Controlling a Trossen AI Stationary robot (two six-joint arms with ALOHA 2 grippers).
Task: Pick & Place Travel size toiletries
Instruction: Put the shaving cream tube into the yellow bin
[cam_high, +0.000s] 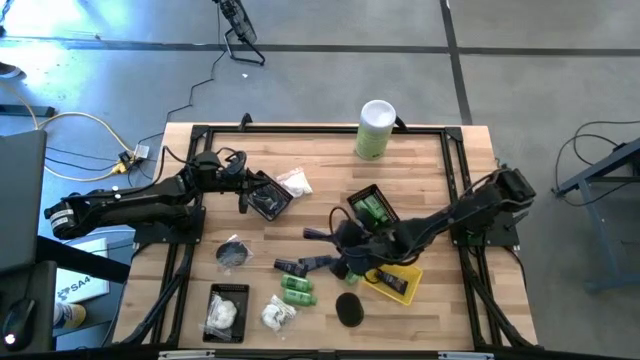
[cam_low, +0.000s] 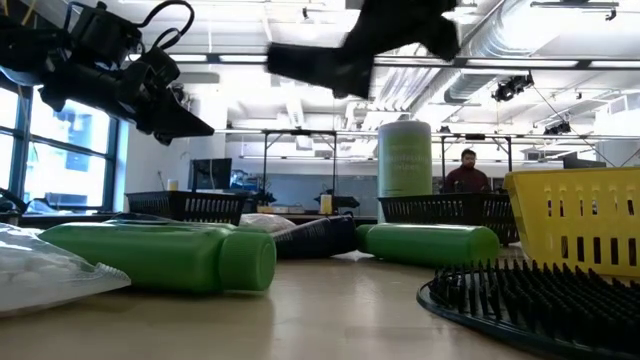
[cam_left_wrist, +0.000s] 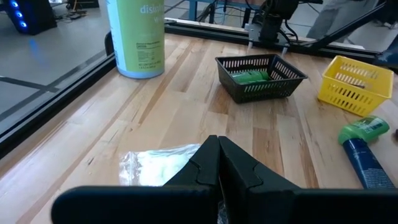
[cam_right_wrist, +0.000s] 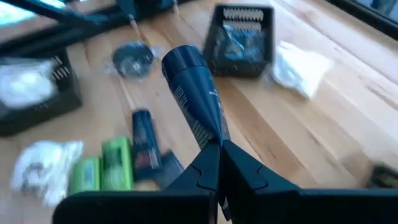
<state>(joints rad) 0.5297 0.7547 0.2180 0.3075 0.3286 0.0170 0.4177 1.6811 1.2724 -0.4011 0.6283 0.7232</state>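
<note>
While my right gripper (cam_right_wrist: 217, 149) pinches a navy tube (cam_right_wrist: 193, 93) by its flat end, raised above mid-table, sorting stands part done. Just right, near edge: yellow basket (cam_high: 410, 285) with one tube. Green bottles (cam_high: 298, 291), two more tubes, a black disc (cam_high: 348, 308) and packets remain loose. My left gripper (cam_left_wrist: 217, 165), pressed together and empty, hovers far left.

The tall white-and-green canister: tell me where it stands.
In the high view the canister stands upright at the table's far edge, right of centre, beyond the black basket holding green bottles.

Navy tube (cam_right_wrist: 194, 99), green bottles (cam_high: 298, 291), yellow basket (cam_left_wrist: 354, 84) (slotted sides)
</note>
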